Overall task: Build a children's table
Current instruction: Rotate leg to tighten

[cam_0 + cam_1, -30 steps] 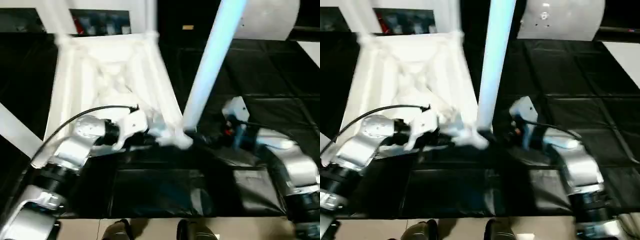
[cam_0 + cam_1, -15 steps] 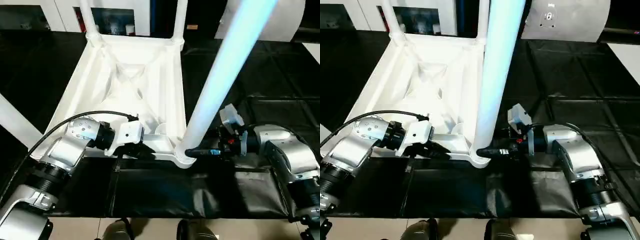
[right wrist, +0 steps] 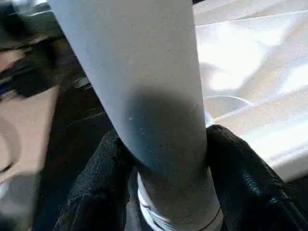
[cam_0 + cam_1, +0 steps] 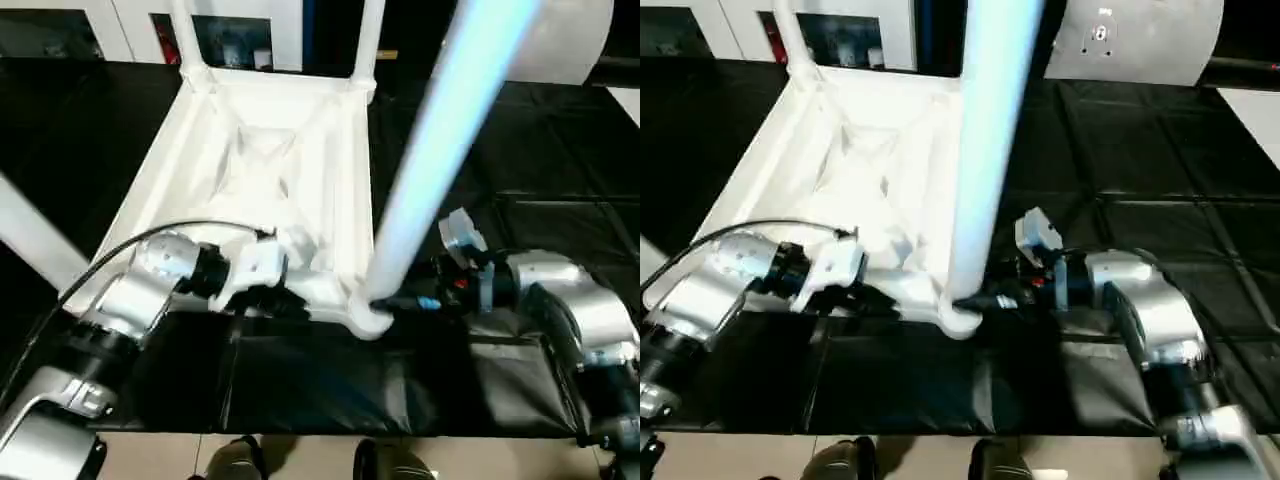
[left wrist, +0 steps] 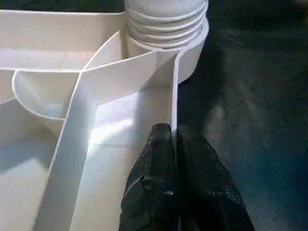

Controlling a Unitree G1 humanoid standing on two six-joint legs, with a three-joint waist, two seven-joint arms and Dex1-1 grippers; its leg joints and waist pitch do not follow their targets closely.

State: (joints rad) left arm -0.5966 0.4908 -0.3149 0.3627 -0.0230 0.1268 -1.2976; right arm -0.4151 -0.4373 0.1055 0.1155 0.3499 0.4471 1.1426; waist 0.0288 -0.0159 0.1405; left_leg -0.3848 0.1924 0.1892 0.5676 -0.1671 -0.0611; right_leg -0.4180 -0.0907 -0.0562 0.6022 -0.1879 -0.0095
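Two far legs (image 4: 188, 40) already seated in upturned tabletop (image 4: 262, 150) on black mat. Near right corner socket (image 5: 190, 50): leg (image 4: 985, 150) standing in threads, clasped low by right gripper (image 3: 166, 166). Left gripper (image 5: 174, 144) clenched on tabletop's near rim. Probably screwing-in step; next, twist leg home, rim held firm.

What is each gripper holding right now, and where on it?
Left gripper: fingers pinch the tabletop's thin edge wall beside the near corner socket. Right gripper: fingers clasp the leg low, just above that socket.
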